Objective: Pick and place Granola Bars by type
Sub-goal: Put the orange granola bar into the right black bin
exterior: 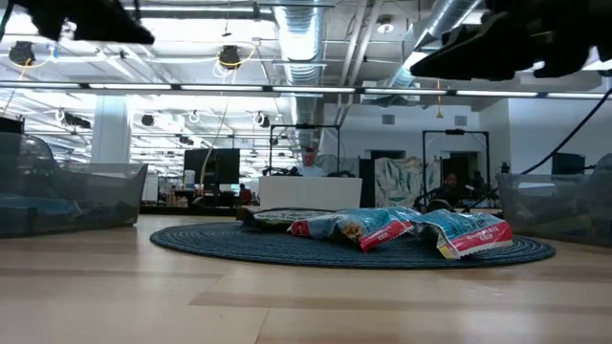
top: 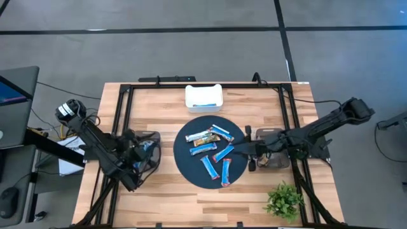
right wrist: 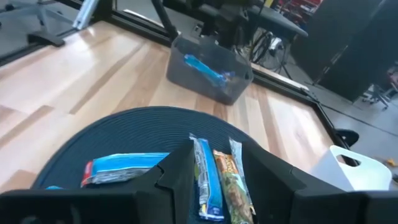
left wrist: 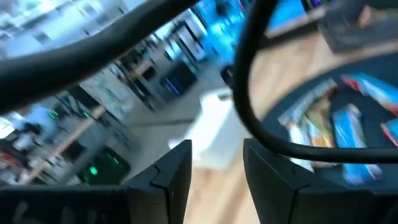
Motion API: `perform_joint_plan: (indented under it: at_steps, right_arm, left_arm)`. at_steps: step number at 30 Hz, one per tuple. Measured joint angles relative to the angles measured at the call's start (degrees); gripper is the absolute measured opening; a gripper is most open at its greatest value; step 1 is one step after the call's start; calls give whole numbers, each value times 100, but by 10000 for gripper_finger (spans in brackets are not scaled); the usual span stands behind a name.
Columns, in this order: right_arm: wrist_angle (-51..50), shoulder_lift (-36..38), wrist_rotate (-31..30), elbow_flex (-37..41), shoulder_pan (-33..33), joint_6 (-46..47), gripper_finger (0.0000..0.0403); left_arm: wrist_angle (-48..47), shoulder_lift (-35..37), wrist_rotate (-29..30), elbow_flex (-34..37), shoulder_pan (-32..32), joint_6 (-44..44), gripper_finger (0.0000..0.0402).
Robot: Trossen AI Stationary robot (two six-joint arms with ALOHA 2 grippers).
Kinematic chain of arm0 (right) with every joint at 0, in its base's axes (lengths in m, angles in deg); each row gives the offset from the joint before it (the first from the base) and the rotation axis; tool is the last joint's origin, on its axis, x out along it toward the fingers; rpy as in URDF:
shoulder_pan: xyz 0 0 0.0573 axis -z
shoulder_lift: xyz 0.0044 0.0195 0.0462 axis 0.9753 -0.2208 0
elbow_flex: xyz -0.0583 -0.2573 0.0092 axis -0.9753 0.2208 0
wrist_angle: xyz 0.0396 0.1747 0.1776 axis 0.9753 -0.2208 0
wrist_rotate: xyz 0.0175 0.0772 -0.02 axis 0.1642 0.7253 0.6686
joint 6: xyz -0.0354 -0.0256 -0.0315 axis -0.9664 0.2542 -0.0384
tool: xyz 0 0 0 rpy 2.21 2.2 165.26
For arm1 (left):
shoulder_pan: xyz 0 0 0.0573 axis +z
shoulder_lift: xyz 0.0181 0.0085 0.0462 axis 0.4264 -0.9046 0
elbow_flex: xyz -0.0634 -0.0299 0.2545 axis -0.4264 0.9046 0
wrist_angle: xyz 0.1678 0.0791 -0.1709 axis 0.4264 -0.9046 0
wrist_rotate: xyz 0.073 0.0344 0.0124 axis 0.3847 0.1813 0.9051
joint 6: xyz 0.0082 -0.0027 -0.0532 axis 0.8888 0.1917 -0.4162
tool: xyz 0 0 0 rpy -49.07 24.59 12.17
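Our right gripper (right wrist: 214, 180) hovers over round dark mat (top: 191, 172), fingers parted, nothing between. Our left gripper (left wrist: 217, 165) over left clear bin (top: 147, 166), fingers apart, empty. Granola Bars (top: 214, 152) fanned on mat, few touching. We judge them light, crinkly, slippery; pinch across narrow middle. Right wrist view shows blue bar (right wrist: 208, 70) already inside that bin. White tray (top: 203, 97) beyond mat.

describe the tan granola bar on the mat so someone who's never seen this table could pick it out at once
Start at the round dark mat in the middle of the wooden table. Seven wrapped bars lie on it; look at its upper left part, on the side toward the white bin. The tan granola bar is the only one mostly tan and gold; its neighbours are silver and blue.
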Motion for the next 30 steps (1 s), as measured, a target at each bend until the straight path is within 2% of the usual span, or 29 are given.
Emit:
perform_joint_plan:
  at_steps: [4,17,20,25,30]
  right_arm:
    - [2,-378,2,-208,181,133,129]
    - [-24,-2212,26,-1330,811,116,129]
    - [-360,-2555,26,-1687,1007,82,129]
    - [-1522,-2896,-31,-2303,1434,815,129]
    - [-2126,-3010,-44,-2517,1663,1204,129]
  left_arm:
    - [-95,0,381,2,264,19,139]
    - [-30,-2,511,358,1124,-73,139]
    - [-22,-2,503,358,1189,-75,139]
    - [-20,-2,338,358,1197,-71,139]
    - [-9,-2,237,358,1197,-66,139]
